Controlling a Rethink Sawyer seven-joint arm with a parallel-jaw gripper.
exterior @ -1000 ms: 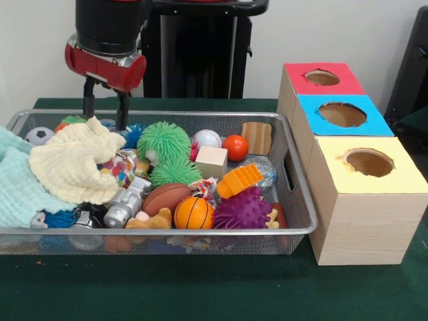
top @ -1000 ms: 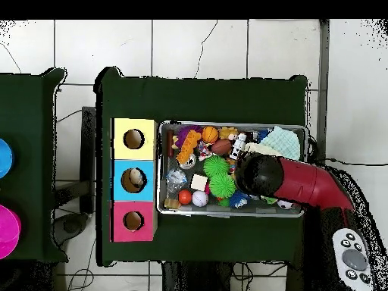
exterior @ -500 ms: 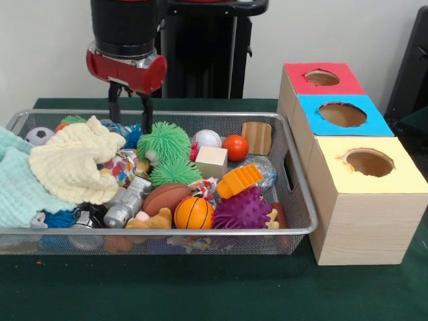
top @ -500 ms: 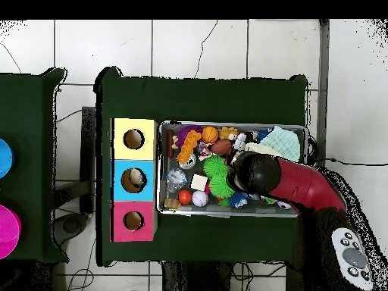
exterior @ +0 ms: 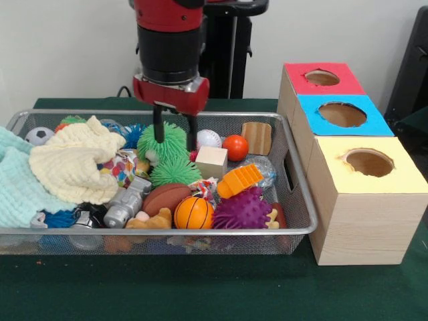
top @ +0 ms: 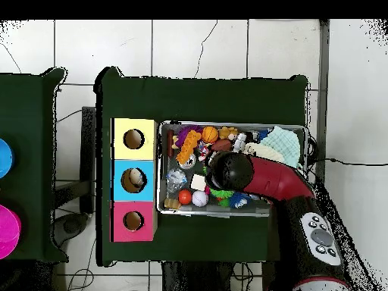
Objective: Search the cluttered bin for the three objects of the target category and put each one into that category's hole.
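My gripper (exterior: 174,136) hangs open over the back middle of the wire bin (exterior: 297,231), its two fingers straddling the top of a green fuzzy ball (exterior: 164,141), with nothing held. A second green fuzzy ball (exterior: 174,172) lies just in front. Close by are a white baseball (exterior: 207,138), a red-orange ball (exterior: 235,147), a wooden cube (exterior: 212,161), a brown football (exterior: 165,198) and an orange basketball (exterior: 194,212). In the overhead view the arm's head (top: 231,173) covers the gripper. Red (exterior: 321,77), blue (exterior: 341,114) and yellow (exterior: 368,162) holed boxes stand beside the bin.
Cream cloth (exterior: 70,164) and mint cloth (exterior: 17,184) cover the bin's left end. A purple spiky ball (exterior: 244,209), an orange ridged toy (exterior: 239,180), a silver robot toy (exterior: 127,201) and a soccer ball (exterior: 39,136) also lie inside. Something pale sits inside the blue hole (top: 135,179).
The arm has swung from the bin's left back corner toward the middle and come lower, so the open gripper now sits over the green fuzzy ball.
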